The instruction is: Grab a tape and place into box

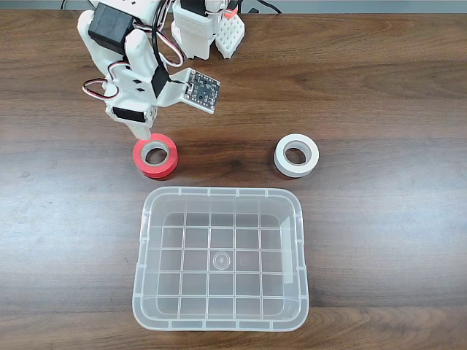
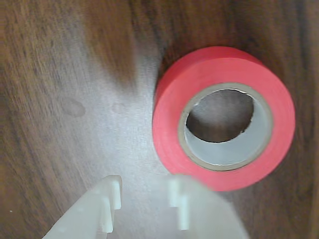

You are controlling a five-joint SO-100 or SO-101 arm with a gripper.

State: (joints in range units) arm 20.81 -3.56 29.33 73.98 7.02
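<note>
The red tape (image 1: 155,156) lies flat on the wooden table, just beyond the far left corner of the clear box (image 1: 144,248) in the fixed view. My gripper (image 1: 141,132) hangs low right beside the roll, at its upper left edge. In the wrist view the tape (image 2: 169,99) sits up and to the right of my gripper (image 2: 144,199). Both white fingers (image 2: 107,204) stand apart with bare table between them, so the gripper is open and holds nothing. The roll's grey core shows clearly.
A white tape roll (image 1: 296,155) lies to the right of the red one, beyond the box's far right corner. The arm's base (image 1: 204,29) stands at the table's far edge. The box has nothing in it.
</note>
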